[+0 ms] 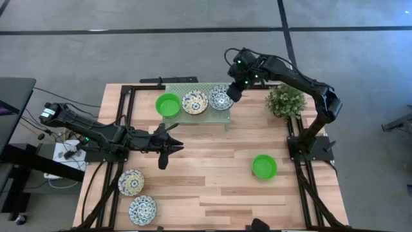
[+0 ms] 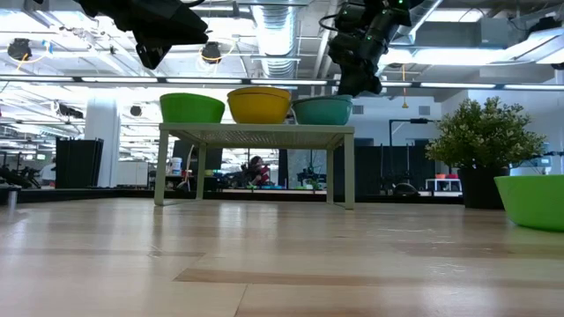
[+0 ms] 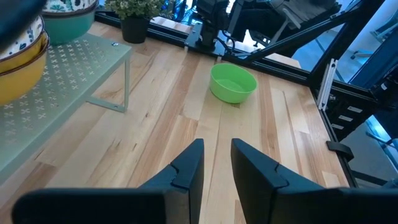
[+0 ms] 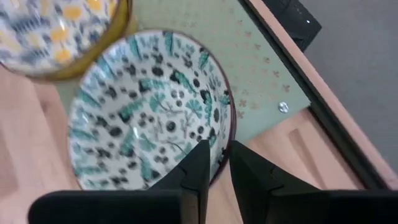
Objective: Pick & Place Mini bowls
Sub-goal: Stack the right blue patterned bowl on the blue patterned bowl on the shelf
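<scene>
Three mini bowls sit in a row on the pale green mesh rack [image 1: 212,117]. They are a plain green one [image 1: 168,104], a yellow-blue floral one [image 1: 194,102] and a white one with a blue-green pattern [image 1: 219,98]. My right gripper [image 1: 232,95] is at the patterned bowl's [image 4: 149,118] right rim, not yet shut on it. My left gripper [image 1: 163,158] hovers over the table's left-middle, narrowly open and holding nothing. Another green bowl [image 1: 264,166] rests on the table toward the right. Two floral bowls [image 1: 131,182] [image 1: 142,209] rest near the left near corner. My right gripper is poised at the patterned bowl's rim [image 4: 225,134] on the side toward the table's right, with one finger [image 4: 198,163] inside the bowl and the other outside. The fingers come slanting down from above. The bowl stands upright with its base on the rack [image 2: 256,132].
A small potted plant [image 1: 285,100] stands just right of the rack, close to my right arm. Bare wood lies in the table's middle between the rack and the near edge. The rack stands on thin legs [image 2: 349,167] at the far edge.
</scene>
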Controlling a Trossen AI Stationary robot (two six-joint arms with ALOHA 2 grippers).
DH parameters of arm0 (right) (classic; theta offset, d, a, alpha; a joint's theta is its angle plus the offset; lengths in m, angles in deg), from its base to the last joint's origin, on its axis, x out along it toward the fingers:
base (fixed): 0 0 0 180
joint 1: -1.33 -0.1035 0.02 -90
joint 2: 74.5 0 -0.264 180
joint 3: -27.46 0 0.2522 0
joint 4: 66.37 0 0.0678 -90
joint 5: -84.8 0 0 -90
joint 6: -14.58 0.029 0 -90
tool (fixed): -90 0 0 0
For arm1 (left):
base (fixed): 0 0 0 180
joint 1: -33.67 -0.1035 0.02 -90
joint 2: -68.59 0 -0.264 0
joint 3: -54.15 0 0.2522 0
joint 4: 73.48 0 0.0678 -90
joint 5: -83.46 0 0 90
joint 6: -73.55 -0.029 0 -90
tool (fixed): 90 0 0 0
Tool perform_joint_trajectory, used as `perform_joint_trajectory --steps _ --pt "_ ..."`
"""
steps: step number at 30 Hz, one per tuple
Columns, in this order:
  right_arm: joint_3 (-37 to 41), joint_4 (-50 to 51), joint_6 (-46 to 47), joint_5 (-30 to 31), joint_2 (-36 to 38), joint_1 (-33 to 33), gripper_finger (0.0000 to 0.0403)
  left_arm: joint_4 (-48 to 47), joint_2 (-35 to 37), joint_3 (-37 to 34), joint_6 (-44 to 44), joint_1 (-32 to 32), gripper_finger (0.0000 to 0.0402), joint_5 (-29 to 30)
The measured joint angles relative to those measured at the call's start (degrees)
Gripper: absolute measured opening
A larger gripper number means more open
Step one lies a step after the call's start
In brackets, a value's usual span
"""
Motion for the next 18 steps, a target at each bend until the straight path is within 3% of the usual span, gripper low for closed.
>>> perform_joint_trajectory --steps 5,18 --pt "0.0 0.35 -1.12 4.23 0.0 -1.06 0.0057 0.0 0.0 0.0 -0.11 0.0 0.0081 0.0" --pt "0.0 -2.17 -2.19 4.44 0.0 -1.66 0.0057 0.0 0.0 0.0 -0.15 0.01 0.0081 0.0"
